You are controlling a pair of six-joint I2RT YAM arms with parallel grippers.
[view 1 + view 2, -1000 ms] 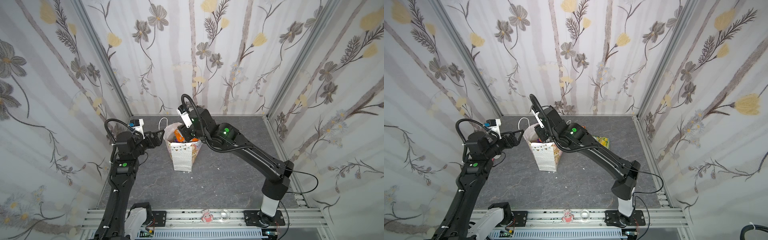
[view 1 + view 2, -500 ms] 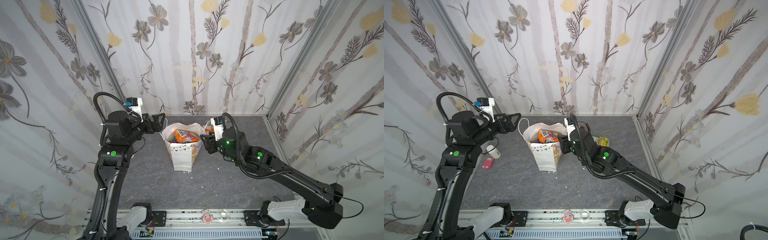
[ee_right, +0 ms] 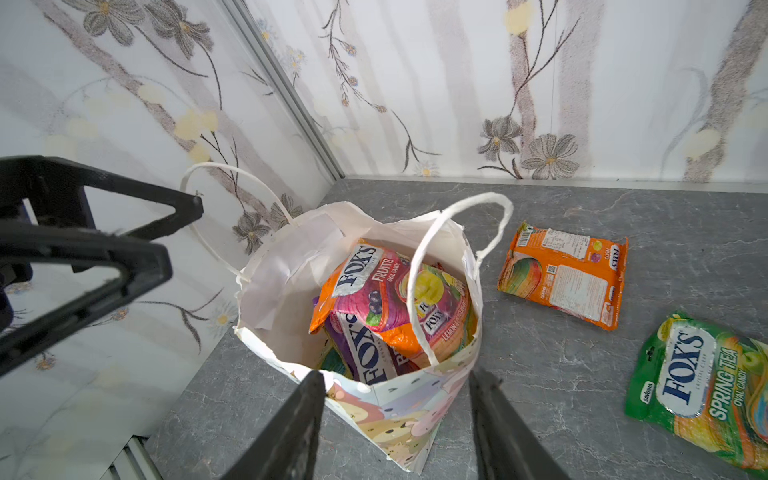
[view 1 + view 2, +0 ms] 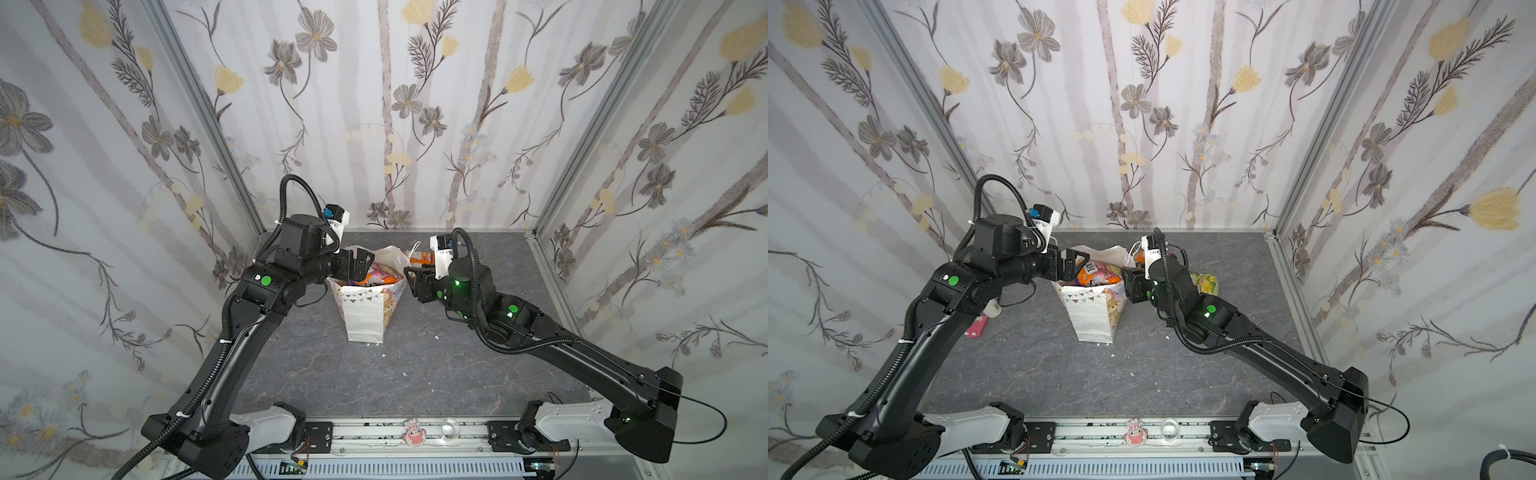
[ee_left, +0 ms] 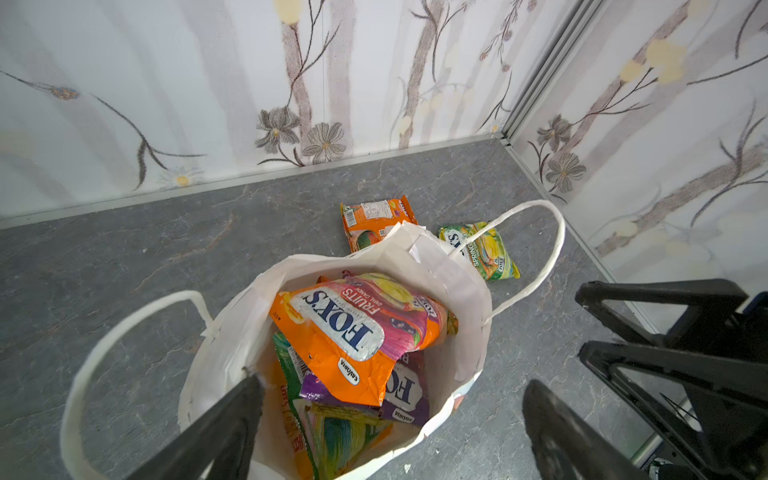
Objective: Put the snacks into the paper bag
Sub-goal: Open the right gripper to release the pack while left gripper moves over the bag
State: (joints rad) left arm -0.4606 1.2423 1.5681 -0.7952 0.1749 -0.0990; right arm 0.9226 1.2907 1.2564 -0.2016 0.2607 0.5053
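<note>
The white paper bag (image 4: 365,309) (image 4: 1096,311) stands upright mid-table with its mouth open. Several snacks lie inside, an orange-pink FOX'S packet (image 5: 349,328) (image 3: 374,291) on top. Two more snacks lie on the table behind it: an orange packet (image 5: 376,222) (image 3: 561,278) and a green packet (image 5: 482,249) (image 3: 706,386). My left gripper (image 4: 359,266) (image 5: 392,384) hangs open over the bag's left rim, holding nothing. My right gripper (image 4: 411,278) (image 3: 397,376) is open just right of the bag, level with its rim, and empty.
A small white bottle (image 4: 994,307) and a pink object (image 4: 976,326) lie on the table under my left arm. The bag's cord handles (image 3: 457,249) stick up over its mouth. Walls close in the back and both sides.
My right gripper has drawn back from over the bag to its right side, leaving the orange-pink packet inside. My left gripper has risen and moved in over the bag's left rim.
</note>
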